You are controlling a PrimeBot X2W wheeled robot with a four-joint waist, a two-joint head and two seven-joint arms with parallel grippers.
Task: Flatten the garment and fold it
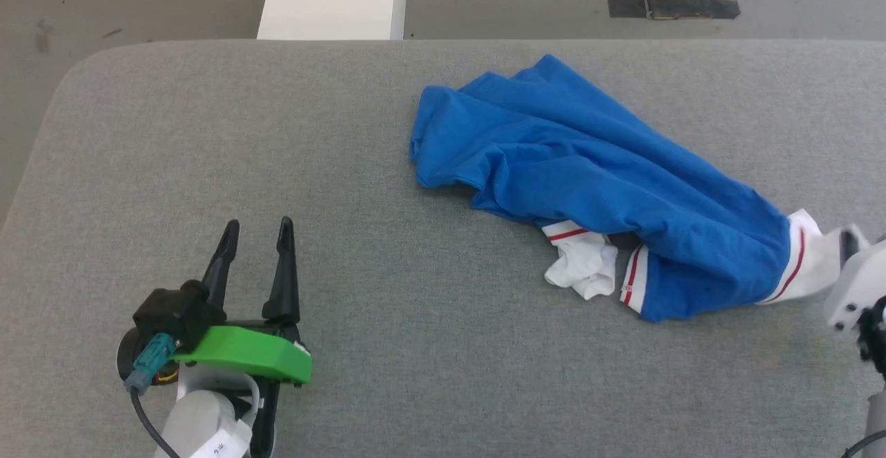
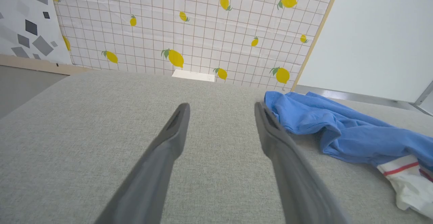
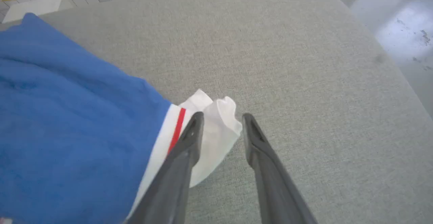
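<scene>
I'm holding my left gripper (image 1: 257, 226) over the bare grey table (image 1: 346, 167), well apart from the cloth, jaws standing wide apart with nothing between them. The garment (image 1: 588, 181) is lying crumpled on the right half of the table, blue body bunched up, white red-striped sleeves poking out on my side. My right gripper (image 3: 223, 115) is sitting at the right-hand sleeve (image 3: 216, 136), jaws apart and not clamping. One finger is overlapping the white cloth; the other is over bare table.

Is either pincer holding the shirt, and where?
Nothing is held: left pincer open over the table, right pincer open beside the jersey's white sleeve.
</scene>
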